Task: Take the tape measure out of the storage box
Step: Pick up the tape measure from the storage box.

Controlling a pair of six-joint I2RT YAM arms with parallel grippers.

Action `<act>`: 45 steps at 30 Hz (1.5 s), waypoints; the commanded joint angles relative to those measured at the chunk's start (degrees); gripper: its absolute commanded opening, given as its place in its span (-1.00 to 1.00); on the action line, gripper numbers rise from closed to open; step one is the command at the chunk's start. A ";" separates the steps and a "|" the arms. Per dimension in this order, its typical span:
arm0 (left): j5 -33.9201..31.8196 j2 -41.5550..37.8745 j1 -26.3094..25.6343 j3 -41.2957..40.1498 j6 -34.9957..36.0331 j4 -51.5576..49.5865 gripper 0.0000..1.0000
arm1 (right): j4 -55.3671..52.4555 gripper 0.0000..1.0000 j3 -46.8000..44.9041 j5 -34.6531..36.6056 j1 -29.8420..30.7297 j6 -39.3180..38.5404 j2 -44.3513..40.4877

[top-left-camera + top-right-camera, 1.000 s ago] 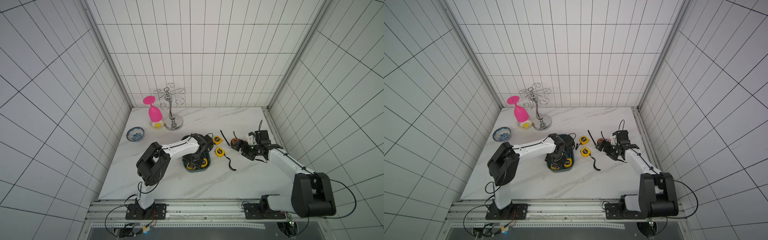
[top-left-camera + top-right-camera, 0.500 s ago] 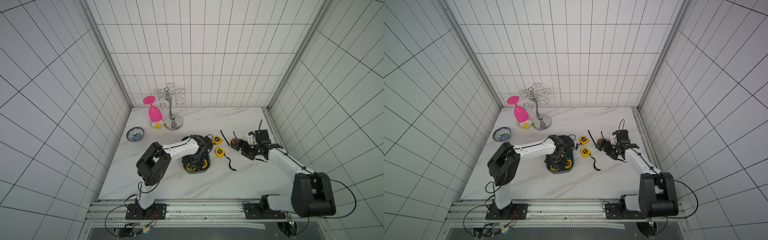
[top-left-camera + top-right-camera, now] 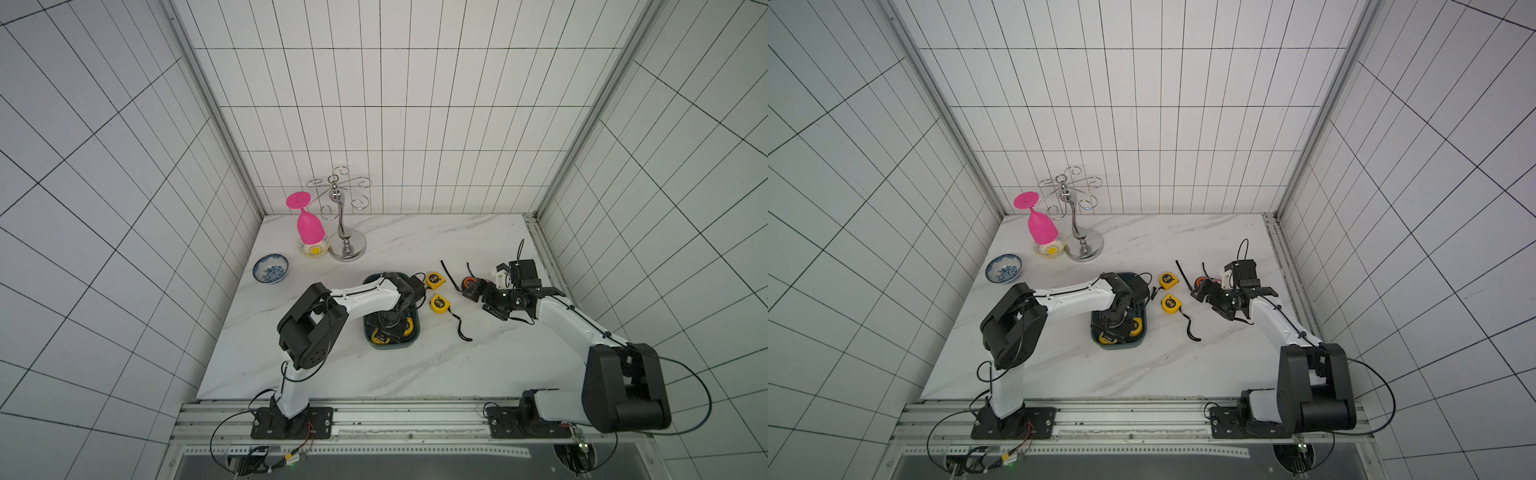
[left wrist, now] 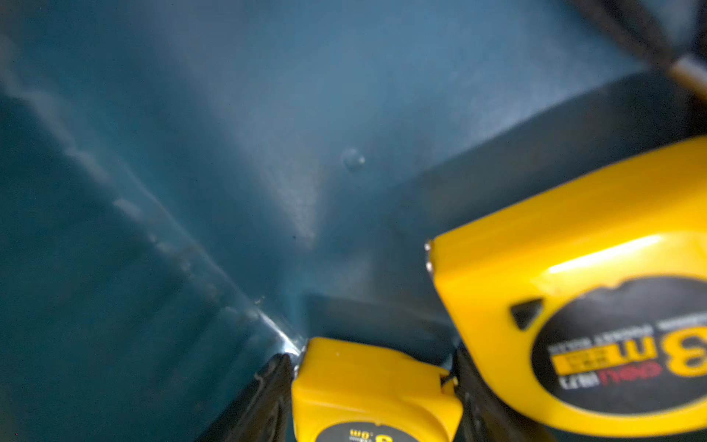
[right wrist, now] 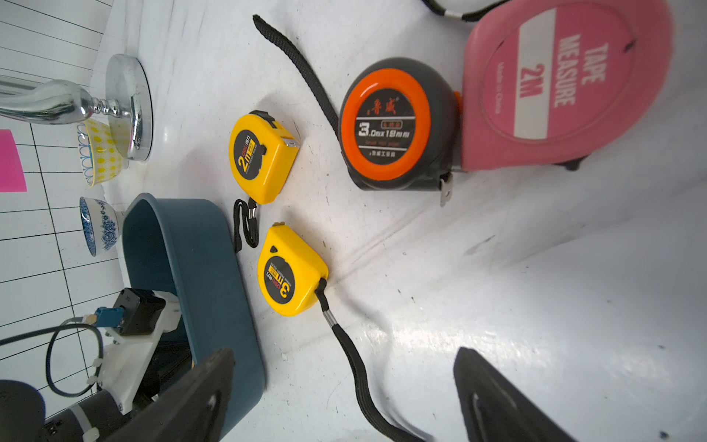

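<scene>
Spreading from the tiled back wall to the metal rail (image 3: 374, 409) in front, the white marble-patterned counter (image 3: 415, 374) shows bare surface all along its near edge, in front of both arms. The white-and-black left arm (image 3: 361, 297) folds at the elbow and turns its wrist straight down into the shallow dark teal plastic storage box (image 3: 395, 345), which sits mid-counter, well apart from every edge. The right arm (image 3: 569, 320) stretches low along the right edge. The right hand (image 5: 344, 354) is spread wide and grips nothing, held over a black strap (image 5: 355, 367).

Inside the box, the left hand (image 4: 371, 356) presses both fingers against the sides of a small yellow tape measure (image 4: 375, 394) close to the box wall. A second yellow tape measure (image 4: 574, 306) lies just beside it. Two more yellow ones (image 3: 434, 280) (image 3: 439, 303), an orange-and-grey one (image 5: 394, 122) and a pink one (image 5: 554, 88) lie on the counter between the box and the right hand.
</scene>
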 commanded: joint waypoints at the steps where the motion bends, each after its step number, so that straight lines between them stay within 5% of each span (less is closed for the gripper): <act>1: -2.67 1.13 0.30 0.13 -1.31 1.71 0.36 | -0.05 0.87 1.70 -0.74 -0.62 -0.01 0.28; 19: -6.06 -0.13 3.55 2.11 -4.25 3.42 -0.07 | 1.17 0.86 0.81 -1.25 -1.06 1.18 0.15; 31: -7.24 -0.52 5.05 5.96 -5.42 2.65 -0.54 | 1.75 0.86 0.55 -1.60 -1.02 1.75 -0.02; 38: -7.00 -3.47 5.14 8.84 -5.72 -0.64 -1.00 | 2.10 0.86 0.38 -1.81 -1.06 2.00 -0.24; 45: -7.57 -5.95 5.48 12.84 -6.82 -5.73 -1.00 | 2.57 0.86 0.46 -2.23 -1.06 2.18 -0.43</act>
